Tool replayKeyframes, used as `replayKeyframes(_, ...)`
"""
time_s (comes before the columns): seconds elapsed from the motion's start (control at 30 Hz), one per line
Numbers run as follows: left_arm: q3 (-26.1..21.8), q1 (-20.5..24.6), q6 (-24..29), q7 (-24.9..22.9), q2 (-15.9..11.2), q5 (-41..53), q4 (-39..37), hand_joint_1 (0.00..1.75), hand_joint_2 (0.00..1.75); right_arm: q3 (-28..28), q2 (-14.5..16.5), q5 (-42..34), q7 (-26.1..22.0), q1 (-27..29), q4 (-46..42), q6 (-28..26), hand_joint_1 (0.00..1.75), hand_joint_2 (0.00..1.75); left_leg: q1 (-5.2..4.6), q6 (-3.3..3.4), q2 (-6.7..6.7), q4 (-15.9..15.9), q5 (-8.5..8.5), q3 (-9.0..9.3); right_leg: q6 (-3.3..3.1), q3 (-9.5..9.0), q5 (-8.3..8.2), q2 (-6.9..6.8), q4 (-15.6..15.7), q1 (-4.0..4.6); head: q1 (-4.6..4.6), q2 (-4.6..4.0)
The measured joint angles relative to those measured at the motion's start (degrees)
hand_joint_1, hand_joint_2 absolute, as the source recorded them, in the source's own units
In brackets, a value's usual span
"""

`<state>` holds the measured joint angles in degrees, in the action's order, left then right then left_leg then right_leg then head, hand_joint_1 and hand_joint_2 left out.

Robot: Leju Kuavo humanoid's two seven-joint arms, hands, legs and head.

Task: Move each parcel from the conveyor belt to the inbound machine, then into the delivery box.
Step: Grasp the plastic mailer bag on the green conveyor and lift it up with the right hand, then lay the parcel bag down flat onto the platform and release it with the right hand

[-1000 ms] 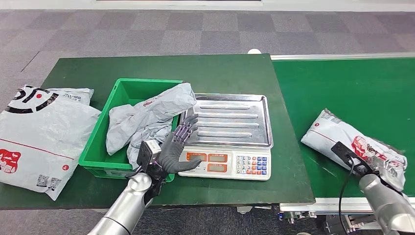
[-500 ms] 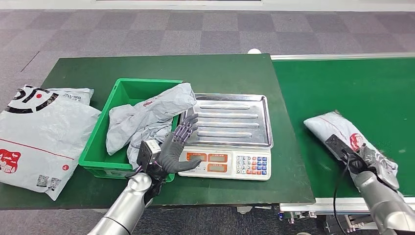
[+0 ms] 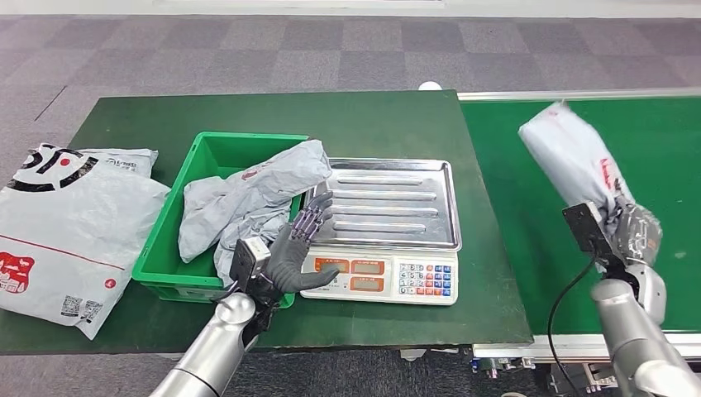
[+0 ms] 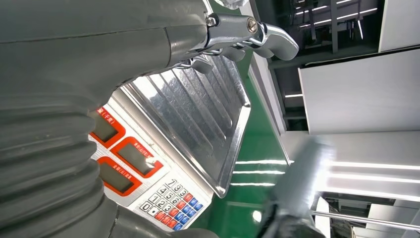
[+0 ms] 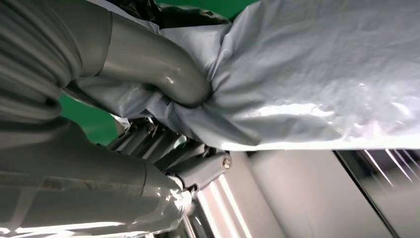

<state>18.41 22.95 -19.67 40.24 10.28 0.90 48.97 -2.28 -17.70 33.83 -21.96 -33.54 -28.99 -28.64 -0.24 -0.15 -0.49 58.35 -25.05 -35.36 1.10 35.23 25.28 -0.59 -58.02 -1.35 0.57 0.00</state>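
1. The left robot hand [image 3: 296, 248] is held open and empty, fingers spread, at the near left corner of the scale [image 3: 382, 230].
2. The scale's steel tray [image 3: 388, 203] is seen bare.
3. Well right of it, the parcel [image 3: 570, 157] is gripped by the right robot hand [image 3: 635, 234] above the conveyor belt [image 3: 512, 165], its long axis running from that hand mostly toward the far side, slightly left.

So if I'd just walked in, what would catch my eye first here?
Probably the grey parcel lifted off the green conveyor belt at the right, gripped at one end by the right hand. Next, the steel-topped scale mid-table, with the left hand open at its edge beside a green bin holding a crumpled grey parcel.
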Motion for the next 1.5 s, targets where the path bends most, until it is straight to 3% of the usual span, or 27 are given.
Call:
replayKeyframes(0.07,0.0,-0.2,0.1,0.0,0.1,0.0,0.3,0.00,1.75,-4.2,2.5,-6.7,-13.9,2.8,-8.3,-8.5,1.75,1.75,0.02,-0.01,-0.04,0.0,0.00,-0.02,-0.01,0.03,0.02,-0.02,0.0,0.02,-0.01,0.00)
replayKeyframes(0.1,0.0,-0.3,0.1,0.0,0.1,0.0,0.4,0.00,1.75,-5.5,3.6,-7.7,-16.6,4.3,-12.6,-10.0,1.75,1.75,0.02,-0.01,-0.07,0.0,0.00,-0.03,-0.03,0.02,0.03,-0.05,0.0,0.02,-0.01,0.00)
replayKeyframes(0.27,0.0,-0.3,0.3,0.0,0.2,0.0,0.6,0.00,1.75,-7.4,9.5,-1.4,-18.4,10.9,-33.9,-11.3,1.75,1.75,0.05,-0.05,-0.04,-0.1,-0.03,-0.03,-0.06,0.04,0.11,-0.03,0.0,0.04,-0.01,0.00)
replayKeyframes(0.43,0.0,-0.2,0.2,0.0,0.2,0.0,0.7,0.00,1.75,-0.6,13.9,11.2,-18.0,13.4,-44.1,-10.8,1.75,1.75,0.08,-0.08,0.13,-0.1,-0.04,0.02,-0.07,0.06,0.12,0.12,0.0,0.08,-0.01,0.00)
replayKeyframes(0.57,0.0,-0.2,0.0,0.0,0.3,0.0,0.9,0.00,1.75,7.3,15.4,19.2,-15.0,12.8,-41.9,-5.8,1.75,1.75,0.08,-0.07,0.12,-0.1,-0.03,0.00,-0.07,0.05,0.11,0.11,0.0,0.07,-0.01,0.00)
replayKeyframes(0.73,0.0,-0.7,0.4,0.0,0.4,0.0,1.3,0.00,1.75,14.6,16.1,22.9,-9.2,8.6,-31.7,3.5,1.75,1.75,0.07,-0.06,0.08,0.0,-0.01,-0.02,-0.06,0.06,0.08,0.10,0.0,0.06,-0.01,0.00)
replayKeyframes(1.07,0.0,-0.9,1.6,0.0,0.3,0.5,1.9,0.00,1.75,19.6,16.8,22.0,1.6,1.6,-16.9,14.3,1.75,1.75,0.07,-0.08,0.04,0.0,-0.04,-0.03,-0.07,0.07,0.11,0.09,0.0,0.07,-0.01,0.00)
replayKeyframes(1.13,0.0,-0.9,1.9,0.0,0.2,0.7,2.0,0.00,1.75,19.7,17.0,20.1,1.3,0.8,-15.5,15.4,1.75,1.75,0.07,-0.08,0.05,0.0,-0.04,-0.02,-0.06,0.07,0.12,0.09,0.0,0.07,-0.01,0.00)
replayKeyframes(1.3,0.0,-1.0,2.1,0.0,-0.2,0.7,2.5,0.00,1.75,19.7,17.2,12.1,-5.9,0.3,-14.7,21.5,1.75,1.75,0.07,-0.08,0.10,0.0,-0.03,0.01,-0.08,0.06,0.09,0.13,0.0,0.07,-0.01,0.00)
replayKeyframes(1.47,0.0,-1.0,2.2,0.0,-0.4,0.7,2.8,0.00,1.75,19.7,17.3,11.0,-6.9,0.3,-14.6,22.5,1.75,1.75,0.07,-0.09,0.14,0.0,-0.03,0.03,-0.09,0.07,0.07,0.17,0.0,0.07,-0.01,0.00)
replayKeyframes(1.5,0.0,-1.0,2.3,0.0,-0.4,0.7,2.8,0.00,1.75,19.7,17.3,10.6,-7.4,0.3,-14.6,22.9,1.34,1.75,0.07,-0.09,0.14,0.0,-0.03,0.03,-0.09,0.07,0.07,0.17,0.0,0.08,-0.01,0.00)
